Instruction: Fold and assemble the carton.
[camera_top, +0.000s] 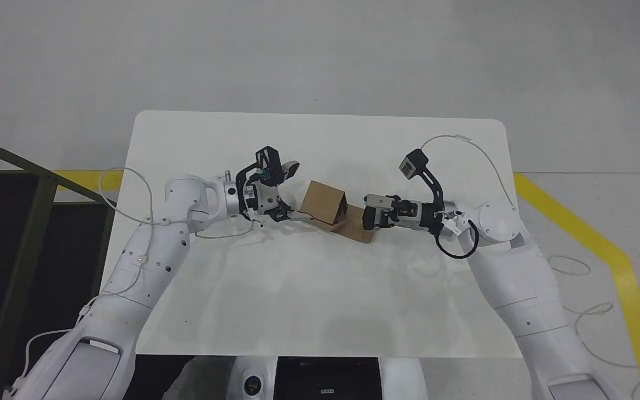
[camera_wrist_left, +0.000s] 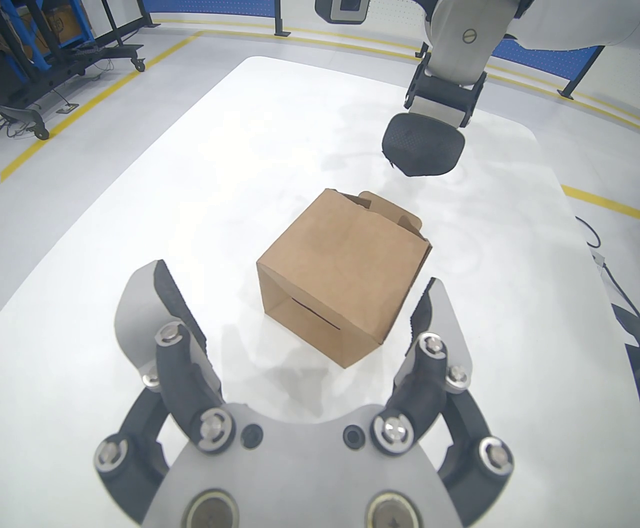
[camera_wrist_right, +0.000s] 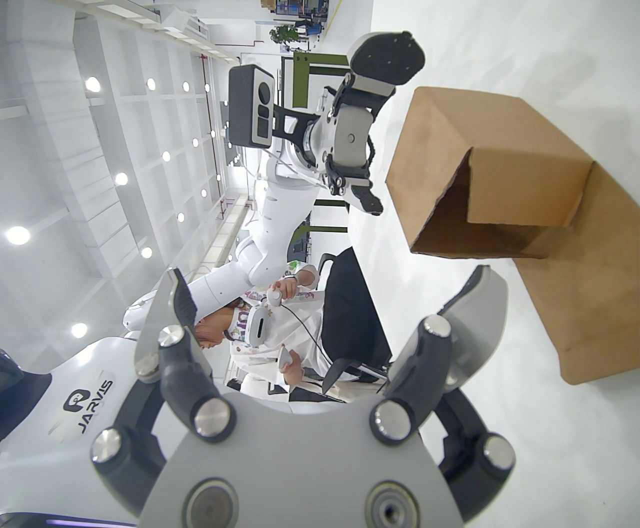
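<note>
Cardboard carton (camera_top: 325, 202) half-formed, both jaws spread.
Brace the closed end, then fold the open flap (camera_wrist_right: 585, 290) squarely inward.

Bench (camera_top: 320, 300): white, smooth top with rounded corners, faintly glossy.
On it: one brown cardboard carton (camera_top: 323, 201), resting directly on the surface near the middle, a little toward the far edge.
Carton's pose: askew to the bench edges, one corner pointing at the near edge.
Closed end (camera_wrist_left: 320, 320): a plain face with a thin dark slit.
Open end (camera_wrist_right: 480, 225): hollow, with a long flap (camera_wrist_right: 590, 290) stretched out from it along the bench top.
</note>
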